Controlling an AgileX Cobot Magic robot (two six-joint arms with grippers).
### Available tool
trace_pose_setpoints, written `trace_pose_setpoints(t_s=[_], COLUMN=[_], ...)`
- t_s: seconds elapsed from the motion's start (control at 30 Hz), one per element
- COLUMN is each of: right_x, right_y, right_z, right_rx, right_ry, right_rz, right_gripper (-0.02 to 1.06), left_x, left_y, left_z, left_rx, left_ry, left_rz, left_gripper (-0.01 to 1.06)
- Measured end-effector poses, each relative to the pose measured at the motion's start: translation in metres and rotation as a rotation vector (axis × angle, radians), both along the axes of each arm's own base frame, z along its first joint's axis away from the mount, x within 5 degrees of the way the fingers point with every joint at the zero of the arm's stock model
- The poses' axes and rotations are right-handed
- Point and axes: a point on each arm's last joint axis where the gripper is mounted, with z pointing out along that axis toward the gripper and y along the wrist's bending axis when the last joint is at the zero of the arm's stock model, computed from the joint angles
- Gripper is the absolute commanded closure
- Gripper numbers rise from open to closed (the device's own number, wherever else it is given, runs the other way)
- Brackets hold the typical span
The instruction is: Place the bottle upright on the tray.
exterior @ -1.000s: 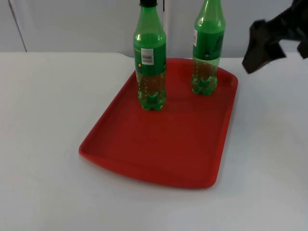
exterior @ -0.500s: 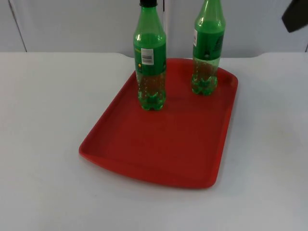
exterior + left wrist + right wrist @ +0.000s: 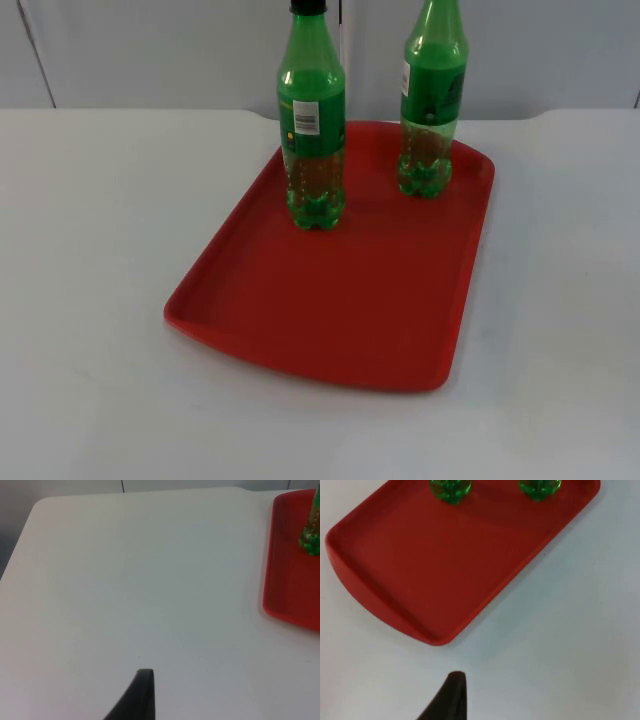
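Two green bottles stand upright on the red tray, apart, at its far end. Left gripper and right gripper hang above the white table; their spread I cannot tell

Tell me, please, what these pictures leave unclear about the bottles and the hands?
- Right bottle: its cap is cut off by the top view's upper edge.
- Both bottles: the wrist views catch only their bases on the tray.
- Left hand and right hand: one fingertip each, over the table, so how far either is open I cannot tell.
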Motion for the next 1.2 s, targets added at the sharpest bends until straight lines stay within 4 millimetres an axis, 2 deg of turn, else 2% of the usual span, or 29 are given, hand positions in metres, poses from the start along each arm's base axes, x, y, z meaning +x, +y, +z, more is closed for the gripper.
trace_pose_setpoints(t_s=[0.13,0.17,0.3,0.33,0.43,0.5,0.8,1.2], right_x=[-0.026,-0.026,-0.050,-0.050,-0.070,-0.075,-0.124,-0.170], right_y=[-0.012,-0.012,-0.023,-0.023,-0.032,-0.034,-0.056,-0.077], right_z=[-0.005,-0.005,-0.010,-0.010,-0.013,-0.013,-0.007,-0.006], right_rx=[0.020,0.020,0.042,0.042,0.062,0.065,0.109,0.185], right_ry=[-0.047,-0.047,-0.095,-0.095,-0.138,-0.144,-0.245,-0.425], right_rz=[0.001,0.001,0.001,0.001,0.002,0.003,0.011,0.014], right_gripper=[-0.01,-0.01,-0.01,-0.01,-0.01,-0.01,-0.01,-0.01], left_x=[0.000,0.000,0.000,0.000,0.000,0.000,0.000,0.000], left_y=[0.000,0.000,0.000,0.000,0.000,0.000,0.000,0.000], left_z=[0.000,0.000,0.000,0.000,0.000,0.000,0.000,0.000], left_rx=[0.000,0.000,0.000,0.000,0.000,0.000,0.000,0.000], left_ry=[0.000,0.000,0.000,0.000,0.000,0.000,0.000,0.000], left_rz=[0.000,0.000,0.000,0.000,0.000,0.000,0.000,0.000], left_gripper=[0.01,0.01,0.01,0.01,0.01,0.01,0.01,0.01])
